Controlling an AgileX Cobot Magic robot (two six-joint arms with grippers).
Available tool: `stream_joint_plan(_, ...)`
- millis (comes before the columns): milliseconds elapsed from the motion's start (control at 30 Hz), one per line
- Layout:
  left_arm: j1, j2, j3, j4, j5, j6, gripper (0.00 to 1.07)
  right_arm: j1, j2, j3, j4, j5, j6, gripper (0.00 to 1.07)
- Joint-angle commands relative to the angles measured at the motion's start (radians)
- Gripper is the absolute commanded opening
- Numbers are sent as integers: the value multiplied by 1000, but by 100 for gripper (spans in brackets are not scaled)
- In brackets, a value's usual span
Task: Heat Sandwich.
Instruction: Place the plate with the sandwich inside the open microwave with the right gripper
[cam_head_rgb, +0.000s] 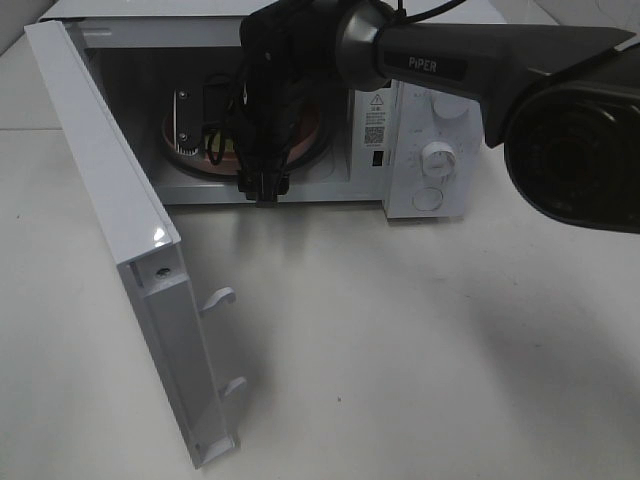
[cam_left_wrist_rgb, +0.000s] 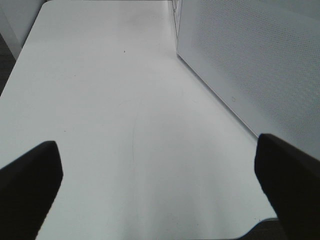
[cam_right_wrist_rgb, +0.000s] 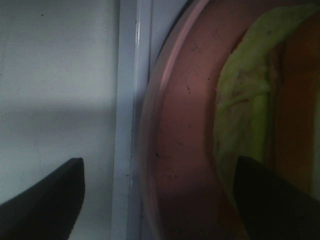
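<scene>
The sandwich shows pale green filling and a brown crust in the right wrist view. It lies on the round pink plate inside the open microwave. My right gripper is open at the oven's front opening, its fingers spread wide on either side of the plate's near rim and holding nothing. From the high camera the right gripper and its arm hide most of the plate and the sandwich. My left gripper is open over bare table.
The microwave door swings out to the front left; its perforated panel stands close beside the left gripper. The control knobs sit on the oven's right side. White table stretches in front.
</scene>
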Motion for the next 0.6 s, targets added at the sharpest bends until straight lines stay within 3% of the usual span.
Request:
stream_joint_plan(33, 2, -16, 1, 1, -12, 0, 100, -2, 3, -6, -3, 3, 29, 78)
stream_joint_plan(600, 2, -16, 1, 1, -12, 0, 100, 1, -32, 36, -3, -41, 40, 76)
